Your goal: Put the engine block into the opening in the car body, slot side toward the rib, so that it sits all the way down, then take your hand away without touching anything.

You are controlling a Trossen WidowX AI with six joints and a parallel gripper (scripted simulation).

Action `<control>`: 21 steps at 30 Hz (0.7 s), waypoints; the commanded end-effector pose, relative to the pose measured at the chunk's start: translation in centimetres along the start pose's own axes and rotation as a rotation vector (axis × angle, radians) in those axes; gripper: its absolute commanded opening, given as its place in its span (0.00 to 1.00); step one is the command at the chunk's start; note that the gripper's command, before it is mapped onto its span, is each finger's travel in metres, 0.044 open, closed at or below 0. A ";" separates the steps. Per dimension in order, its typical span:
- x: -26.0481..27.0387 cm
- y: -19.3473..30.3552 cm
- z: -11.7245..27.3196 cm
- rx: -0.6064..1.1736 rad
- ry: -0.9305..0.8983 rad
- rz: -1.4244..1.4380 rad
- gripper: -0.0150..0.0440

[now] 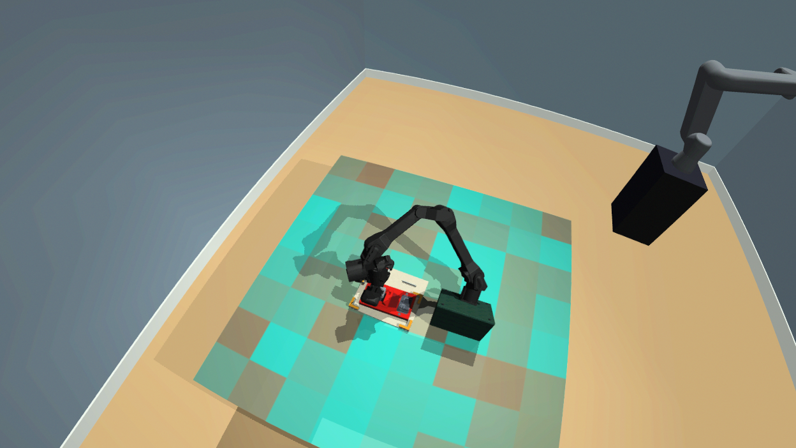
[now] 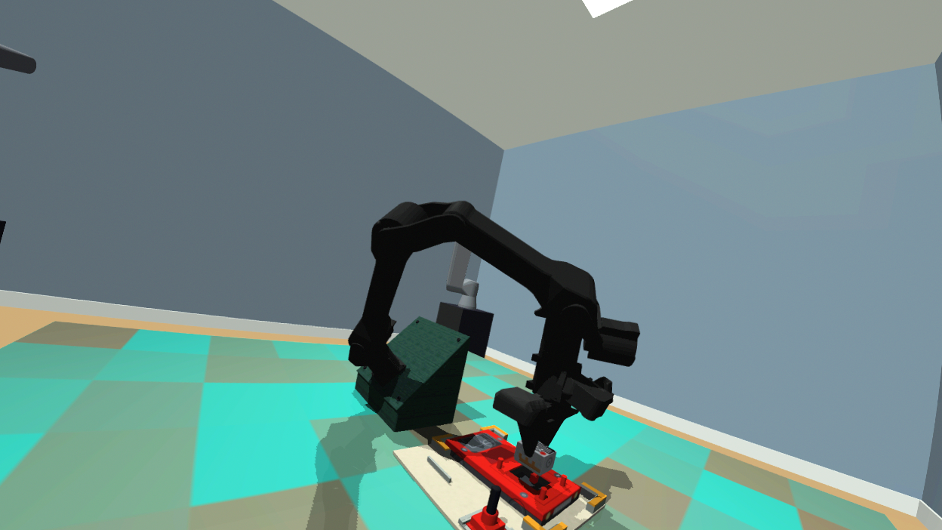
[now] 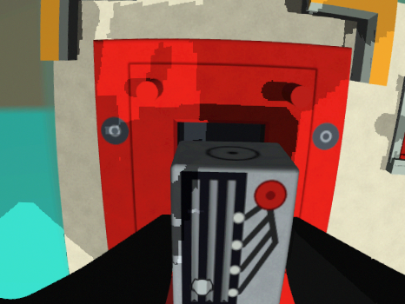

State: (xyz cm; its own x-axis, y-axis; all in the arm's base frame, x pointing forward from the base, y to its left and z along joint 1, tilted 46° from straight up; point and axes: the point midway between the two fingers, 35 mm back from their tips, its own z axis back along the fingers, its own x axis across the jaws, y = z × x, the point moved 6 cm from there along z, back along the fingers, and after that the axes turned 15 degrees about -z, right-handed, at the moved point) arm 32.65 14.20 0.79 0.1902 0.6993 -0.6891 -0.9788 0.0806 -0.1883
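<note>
Gripping the gray block, the hand hangs over the red car.

Between the black fingers, the block is a boxy gray piece with rounded edges, a ringed circle on its end, and a face bearing dark slots, a red round cap and four pale dots joined to black lines. It stands above the body, partly covering the dark opening; two red pegs rise beyond. Around the car lies a cream board with orange corners.
</note>
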 end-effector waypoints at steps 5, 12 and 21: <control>0.1 0.0 0.0 0.002 -0.002 -0.018 0.52; 0.1 0.1 0.0 0.003 -0.002 -0.077 0.52; 0.1 0.1 -0.1 0.003 -0.002 -0.048 0.52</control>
State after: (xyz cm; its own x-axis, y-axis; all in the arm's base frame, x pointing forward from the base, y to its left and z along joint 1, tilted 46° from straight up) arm 32.64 14.22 0.76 0.2559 0.6923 -0.6747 -0.9637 0.1278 -0.2344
